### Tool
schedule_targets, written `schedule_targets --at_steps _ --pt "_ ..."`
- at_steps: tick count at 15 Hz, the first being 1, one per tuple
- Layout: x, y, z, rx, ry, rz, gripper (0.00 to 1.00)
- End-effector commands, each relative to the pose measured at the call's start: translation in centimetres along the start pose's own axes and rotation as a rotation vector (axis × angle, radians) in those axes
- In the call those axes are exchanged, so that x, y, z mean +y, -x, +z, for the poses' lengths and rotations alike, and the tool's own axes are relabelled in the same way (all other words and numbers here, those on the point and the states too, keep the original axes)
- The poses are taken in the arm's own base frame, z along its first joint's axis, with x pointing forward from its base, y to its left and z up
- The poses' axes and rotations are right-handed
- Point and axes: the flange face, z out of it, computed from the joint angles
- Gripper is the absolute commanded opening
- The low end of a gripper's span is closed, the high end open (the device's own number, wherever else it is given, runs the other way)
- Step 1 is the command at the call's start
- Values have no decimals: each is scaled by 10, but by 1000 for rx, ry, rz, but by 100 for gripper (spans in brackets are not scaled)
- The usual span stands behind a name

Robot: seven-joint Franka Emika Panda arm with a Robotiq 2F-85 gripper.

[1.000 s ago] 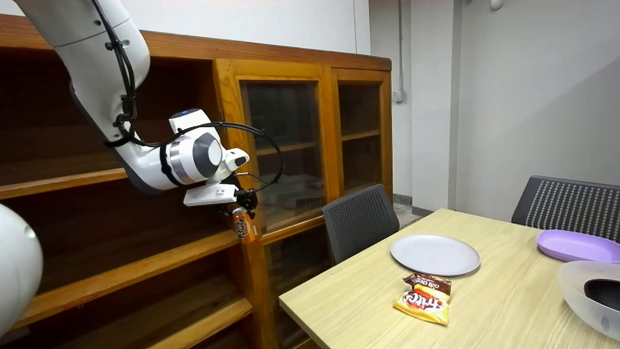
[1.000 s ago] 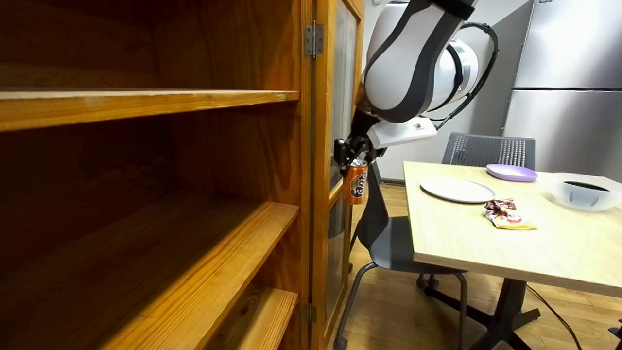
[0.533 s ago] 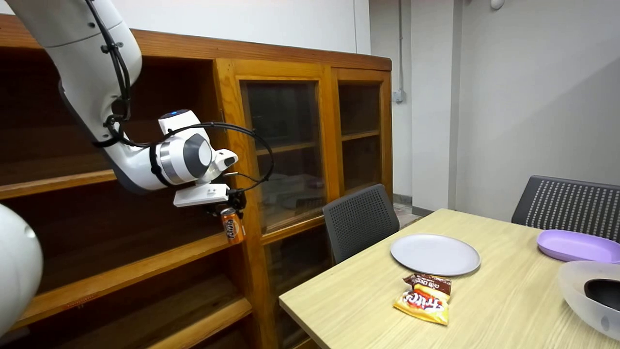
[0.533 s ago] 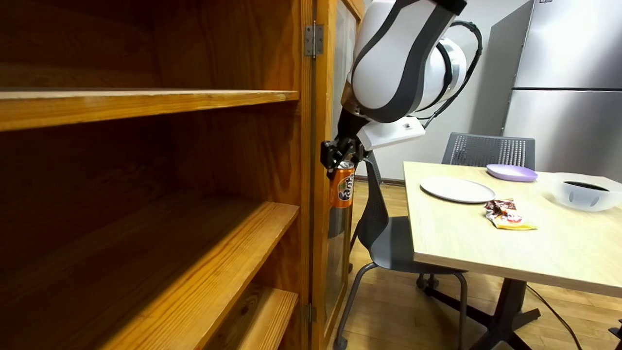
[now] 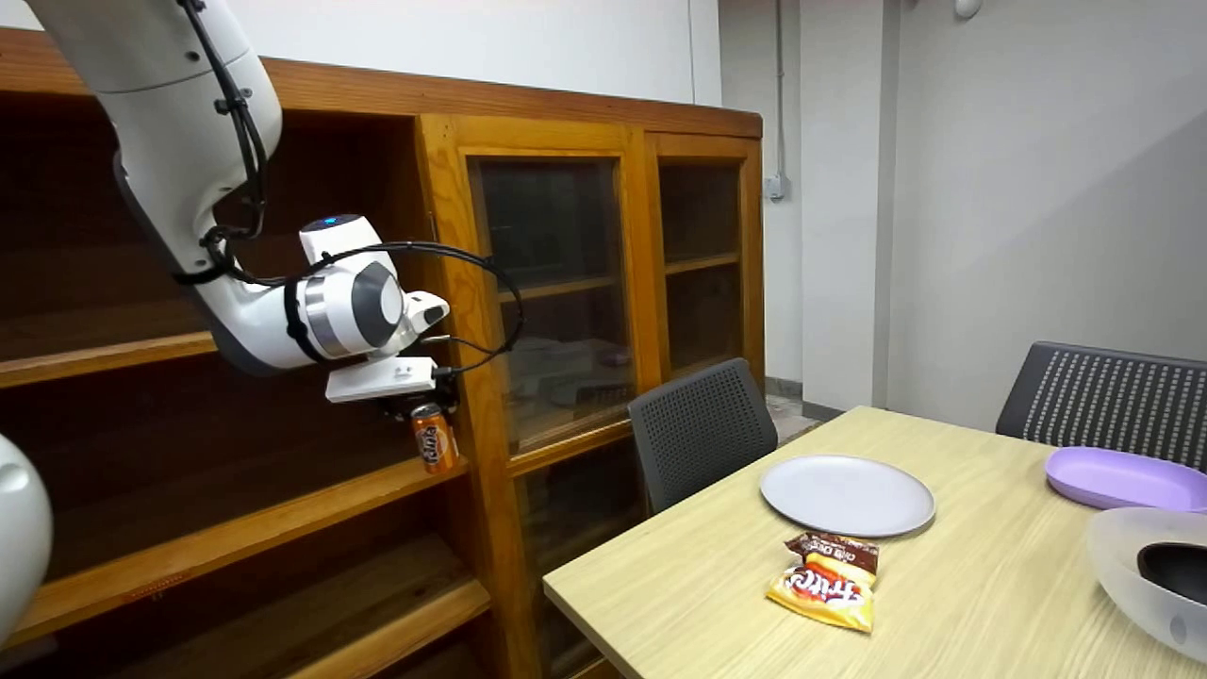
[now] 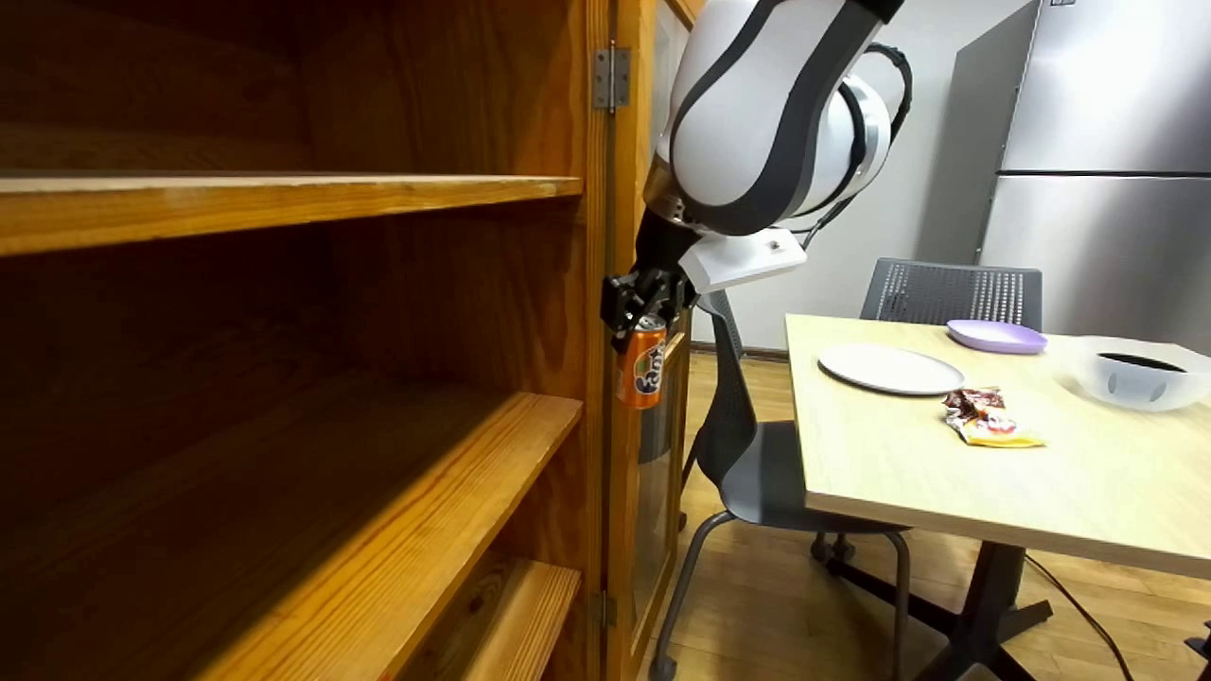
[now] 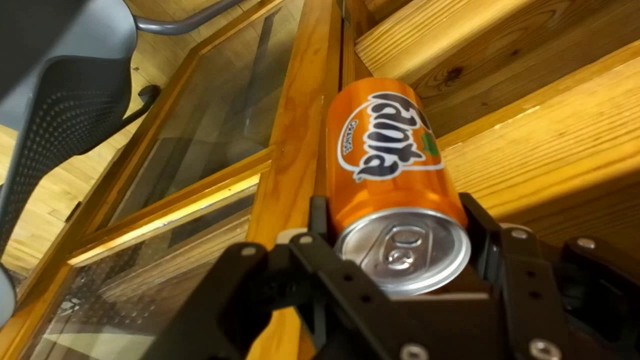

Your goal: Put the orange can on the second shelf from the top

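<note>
- A white robot arm [image 5: 264, 321] reaches across the front of an open wooden shelving unit [image 6: 464, 113]. Its black gripper [image 7: 395, 220] is clamped on the upper part of an orange can [image 7: 392, 160], pressing from 2 sides just below the silver top.
- That high hold leaves the lower body hanging free, probably so the base can meet a board before the gripper does.
- The can leans a little off upright, top uppermost. It hangs just outside the 2nd shelf from the top [image 6: 407, 520], near the end beside the glass-door cabinet [image 5: 566, 226], its base at about board height. I cannot tell whether it touches the front edge; it is not on the shelf yet.
- The next move likely calls for a slight lift and travel inward, since a low base could knock the edge.
- Nearby, a pale wood-grain table [image 5: 971, 585] bears a whitish plate [image 5: 847, 495], a yellow-and-brown snack packet [image 5: 830, 583], a lavender dish [image 5: 1127, 478] and a frosted bowl [image 5: 1117, 566].
- 2 dark mesh-backed chairs [image 5: 707, 429] stand by it, with plain light walls [image 5: 1018, 189], a wood floor [image 6: 785, 605] and, in an exterior view, a steel refrigerator [image 6: 1102, 236].
</note>
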Motion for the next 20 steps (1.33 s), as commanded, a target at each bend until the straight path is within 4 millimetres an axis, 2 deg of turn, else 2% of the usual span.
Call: schedule_targets --at_steps 1,20 --pt "-6 -16 -3 0 -23 -66 38" --pt "-55 -54 18 26 -114 -223 38"
